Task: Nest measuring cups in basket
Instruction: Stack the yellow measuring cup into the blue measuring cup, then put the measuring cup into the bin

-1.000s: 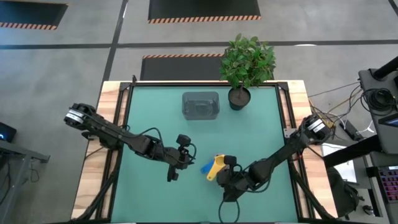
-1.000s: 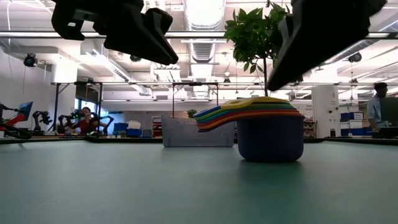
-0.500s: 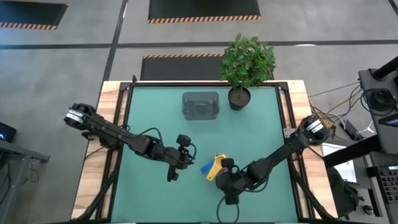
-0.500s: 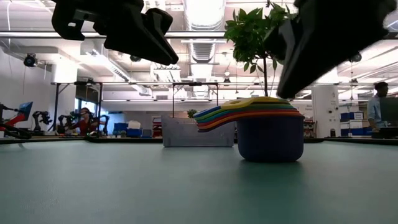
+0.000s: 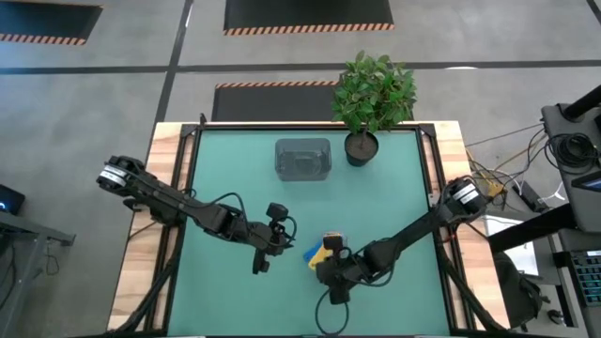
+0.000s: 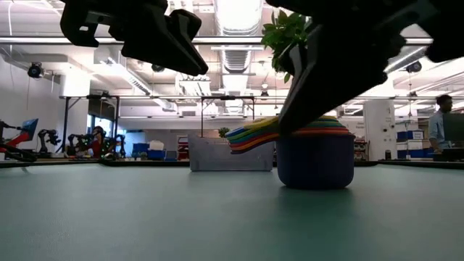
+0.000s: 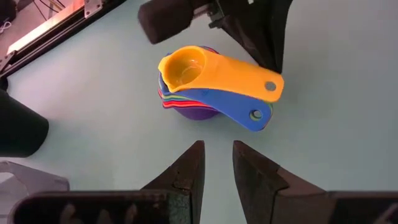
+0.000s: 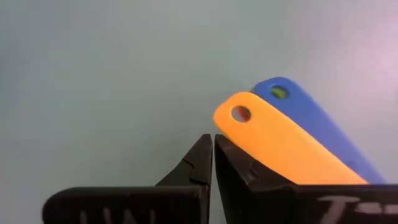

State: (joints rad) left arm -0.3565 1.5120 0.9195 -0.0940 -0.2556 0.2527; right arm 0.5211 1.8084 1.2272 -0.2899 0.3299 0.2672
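The measuring cups (image 5: 319,253) sit nested in one stack on the green table (image 5: 394,197), well apart from the basket (image 5: 302,158) at 12 o'clock of them. The right gripper (image 5: 331,269) hangs just over the stack with fingers pressed together, holding nothing. The left gripper (image 5: 266,246) waits at the stack's 9 o'clock, fingers narrowly parted.

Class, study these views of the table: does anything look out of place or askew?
Yes. The measuring cups are already nested, but on the mat, far from the basket. Their handles fan apart rather than lining up. The right pincer, fingers shut, sits above the handles; the left pincer waits nearby.
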